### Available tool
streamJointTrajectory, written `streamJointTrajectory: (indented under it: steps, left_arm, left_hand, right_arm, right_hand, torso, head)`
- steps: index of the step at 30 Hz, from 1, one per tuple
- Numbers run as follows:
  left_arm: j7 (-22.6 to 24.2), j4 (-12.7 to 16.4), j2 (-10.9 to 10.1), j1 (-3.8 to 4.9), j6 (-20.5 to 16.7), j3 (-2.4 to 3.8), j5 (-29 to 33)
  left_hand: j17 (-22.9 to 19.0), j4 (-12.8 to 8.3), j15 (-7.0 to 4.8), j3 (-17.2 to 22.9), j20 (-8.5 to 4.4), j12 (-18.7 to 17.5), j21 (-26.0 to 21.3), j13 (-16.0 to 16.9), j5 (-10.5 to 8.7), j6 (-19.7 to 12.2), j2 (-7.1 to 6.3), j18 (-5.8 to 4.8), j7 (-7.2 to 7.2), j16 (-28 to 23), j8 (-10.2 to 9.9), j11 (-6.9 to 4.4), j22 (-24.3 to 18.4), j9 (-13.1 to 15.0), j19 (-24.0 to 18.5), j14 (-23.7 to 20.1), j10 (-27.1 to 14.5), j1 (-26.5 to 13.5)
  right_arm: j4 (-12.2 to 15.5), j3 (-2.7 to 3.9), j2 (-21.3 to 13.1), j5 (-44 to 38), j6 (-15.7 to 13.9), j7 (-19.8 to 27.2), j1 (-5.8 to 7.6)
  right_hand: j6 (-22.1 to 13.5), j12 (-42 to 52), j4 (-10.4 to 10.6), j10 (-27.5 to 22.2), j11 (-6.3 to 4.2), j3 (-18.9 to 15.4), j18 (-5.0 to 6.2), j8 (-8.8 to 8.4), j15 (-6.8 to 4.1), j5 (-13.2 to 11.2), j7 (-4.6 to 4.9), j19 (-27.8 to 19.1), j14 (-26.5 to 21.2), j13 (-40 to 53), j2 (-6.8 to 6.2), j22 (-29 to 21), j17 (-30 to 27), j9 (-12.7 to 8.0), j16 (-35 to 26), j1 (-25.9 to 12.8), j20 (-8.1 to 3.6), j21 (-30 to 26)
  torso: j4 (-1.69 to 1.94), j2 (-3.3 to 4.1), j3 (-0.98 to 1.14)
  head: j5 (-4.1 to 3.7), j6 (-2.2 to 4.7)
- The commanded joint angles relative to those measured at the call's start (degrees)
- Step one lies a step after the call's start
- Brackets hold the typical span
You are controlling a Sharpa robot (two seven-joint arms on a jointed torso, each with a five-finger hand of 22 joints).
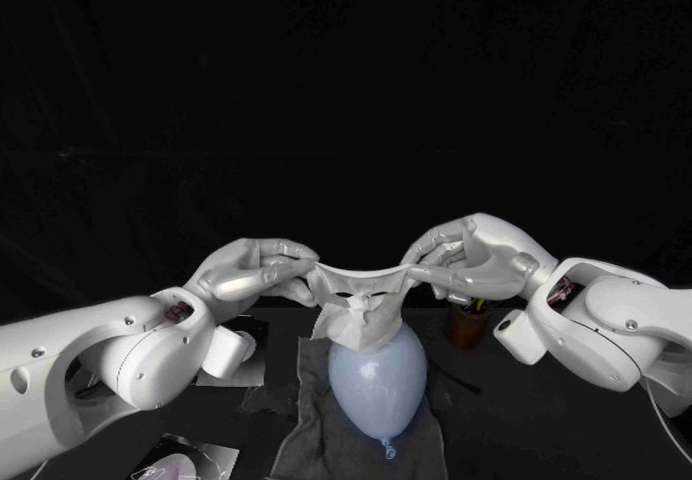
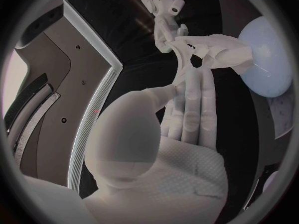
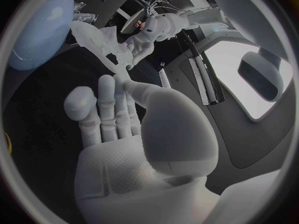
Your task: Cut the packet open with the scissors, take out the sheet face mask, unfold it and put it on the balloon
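A white sheet face mask is stretched between my two hands above the pale blue balloon. My left hand pinches the mask's left top corner and my right hand pinches its right top corner. The mask's lower part hangs crumpled and touches the top of the balloon. The balloon lies on a grey cloth, its knot toward me. In the left wrist view the mask runs from my left hand to the balloon. The right wrist view has my right hand, the mask and the balloon.
A brown cup stands on the table behind my right hand. The cut packet lies at the front left near the table's edge. A flat pale sheet lies under my left wrist beside the cloth.
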Motion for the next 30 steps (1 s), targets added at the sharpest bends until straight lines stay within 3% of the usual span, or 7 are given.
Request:
streamJointTrajectory:
  steps: [1, 4, 11, 13, 19, 24, 30]
  left_arm:
    - [0.0, 1.0, -0.3, -1.29, 1.6, -0.17, 2.1]
    - [-0.1, 1.8, -0.6, -2.22, 2.0, -0.27, 2.3]
    - [-0.6, 4.4, -1.2, -3.78, 3.4, -0.65, 2.6]
    - [-0.7, 5.3, -1.5, -4.0, 4.0, -1.14, 2.5]
    - [-1.0, 6.8, -2.1, -4.38, 5.1, -2.63, 2.2]
    - [-1.1, 7.2, -2.5, -4.89, 5.6, -3.81, 2.0]
    - [-1.0, 7.1, -2.4, -5.71, 5.7, -4.31, 1.6]
  left_hand:
    - [0.1, -0.1, -0.01, 0.2, -0.42, -0.1, 0.2, 0.1, 0.22, 0.5, -0.29, 0.93, 0.01, 0.2, -0.4, 0.06, 0.1, 14.9, 0.1, -0.2, 0.3, -0.1]
    - [0.1, -0.1, -0.01, 0.2, -0.42, -0.1, 0.2, 0.1, 0.22, 0.5, -0.29, 0.92, 0.01, 0.2, -0.4, 0.07, 0.1, 14.9, 0.0, -0.3, 0.3, -0.1]
    - [0.2, -0.1, -0.01, 0.3, -0.44, -0.2, 0.3, 0.1, 0.22, 0.6, -0.34, 0.92, 0.02, 0.3, -0.4, 0.07, 0.1, 14.9, 0.0, -0.3, 0.3, -0.1]
    - [0.2, -0.1, -0.01, 0.3, -0.44, -0.2, 0.3, 0.1, 0.22, 0.6, -0.34, 0.92, 0.02, 0.3, -0.4, 0.07, 0.1, 14.9, 0.0, -0.3, 0.3, -0.1]
    - [0.3, -0.1, -0.01, 0.3, -0.44, -0.2, 0.3, 0.1, 0.22, 0.6, -0.34, 0.92, 0.02, 0.3, -0.4, 0.08, 0.1, 14.9, 0.0, -0.4, 0.3, -0.1]
    - [0.3, -0.1, -0.01, 0.3, -0.44, -0.2, 0.3, 0.1, 0.22, 0.6, -0.34, 0.92, 0.02, 0.3, -0.4, 0.08, 0.1, 14.9, 0.0, -0.4, 0.3, -0.1]
    - [0.4, -0.2, -0.01, 0.3, -0.46, -0.3, 0.3, 0.0, 0.22, 0.6, -0.38, 0.91, 0.04, 0.3, -0.5, 0.09, 0.2, 14.9, -0.1, -0.5, 0.3, 0.0]
  right_arm:
    - [2.0, -0.4, -1.5, -0.2, 3.5, -0.5, -0.13]
    - [3.4, -0.79, -2.8, -0.2, 4.1, -0.7, -0.16]
    - [6.2, -1.58, -6.6, 0.1, 5.6, -1.2, -0.2]
    - [7.1, -1.97, -7.8, 0.1, 6.2, -1.4, -0.21]
    - [8.4, -2.64, -9.8, 0.2, 7.4, -1.7, -0.45]
    - [8.3, -2.82, -10.4, 0.0, 7.9, -1.8, -1.64]
    - [7.2, -2.87, -9.8, -0.6, 7.8, -1.8, -3.93]
  right_hand:
    - [0.2, 0.1, -0.2, 0.5, -0.3, -0.1, 1.14, 0.18, -0.22, 0.2, 0.12, -0.3, -0.1, 0.0, 0.25, 6.0, 0.1, 0.1, -0.2, 0.2, 0.0, -0.2]
    - [0.2, 0.1, -0.2, 0.5, -0.3, -0.1, 1.14, 0.18, -0.22, 0.2, 0.12, -0.3, -0.1, 0.0, 0.25, 6.0, 0.1, 0.1, -0.2, 0.2, 0.0, -0.2]
    - [0.3, 0.1, -0.3, 0.5, -0.3, -0.1, 1.13, 0.18, -0.22, 0.2, 0.12, -0.3, -0.1, 0.1, 0.24, 6.0, 0.1, 0.1, -0.2, 0.2, 0.01, -0.1]
    - [0.3, 0.1, -0.3, 0.5, -0.3, -0.1, 1.13, 0.18, -0.22, 0.2, 0.12, -0.3, -0.1, 0.1, 0.24, 6.0, 0.1, 0.1, -0.2, 0.2, 0.01, -0.1]
    - [0.3, 0.1, -0.3, 0.5, -0.3, -0.2, 1.15, 0.18, -0.23, 0.2, 0.12, -0.3, -0.1, 0.1, 0.24, 5.9, 0.1, 0.1, -0.2, 0.2, 0.01, -0.3]
    - [0.3, 0.1, -0.3, 0.5, -0.3, -0.2, 1.15, 0.18, -0.23, 0.2, 0.12, -0.3, -0.1, 0.1, 0.24, 5.9, 0.1, 0.1, -0.2, 0.2, 0.01, -0.3]
    - [0.3, 0.1, -0.3, 0.5, -0.3, -0.2, 1.16, 0.18, -0.23, 0.2, 0.13, -0.4, -0.1, 0.1, 0.27, 5.9, 0.1, 0.2, -0.2, 0.2, 0.01, -0.3]
  torso:
    - [-0.09, -0.55, 0.12]
    - [0.0, -0.85, 0.05]
    - [-0.01, -1.24, 0.09]
    - [-0.03, -1.28, 0.13]
    - [-0.1, -1.49, 0.19]
    - [-0.2, -1.59, 0.23]
    - [-0.18, -1.36, 0.23]
  head:
    - [-0.21, 1.11]
    - [-0.42, 0.96]
    - [-1.09, 1.51]
    - [-1.24, 1.87]
    - [-1.53, 1.69]
    - [-1.58, 0.79]
    - [-1.77, -0.75]
